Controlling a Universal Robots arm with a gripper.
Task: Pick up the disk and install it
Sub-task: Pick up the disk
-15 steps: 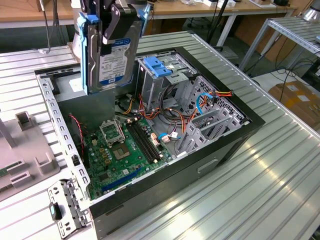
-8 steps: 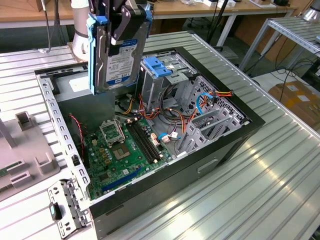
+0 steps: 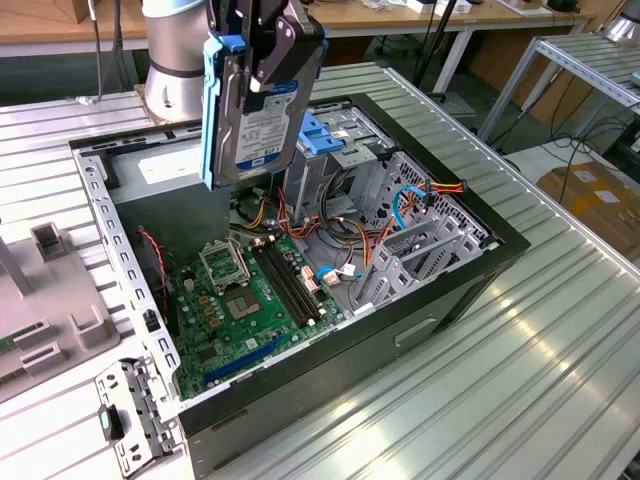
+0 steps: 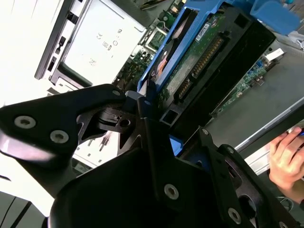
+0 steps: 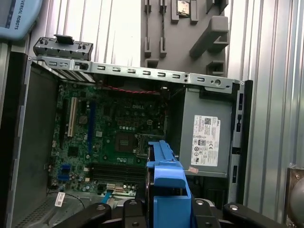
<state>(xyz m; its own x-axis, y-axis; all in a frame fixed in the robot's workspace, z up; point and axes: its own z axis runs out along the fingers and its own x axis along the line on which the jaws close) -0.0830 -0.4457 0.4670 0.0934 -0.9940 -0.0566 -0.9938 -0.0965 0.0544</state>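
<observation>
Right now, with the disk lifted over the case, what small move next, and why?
Likely ease it toward the exterior view's right: the claw holds the disk upright above the open case, on that view's left of the blue-latched drive cage, not yet over it.

Bright even light; blown-out glare, second wrist view

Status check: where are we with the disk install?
Done: the pickup. The end effector is shut on the disk, which is lifted off the table. In hand: the disk is held on edge above the open computer case, label side towards the exterior view. Left: the install itself, since the disk is not yet seated anywhere inside the case.
</observation>
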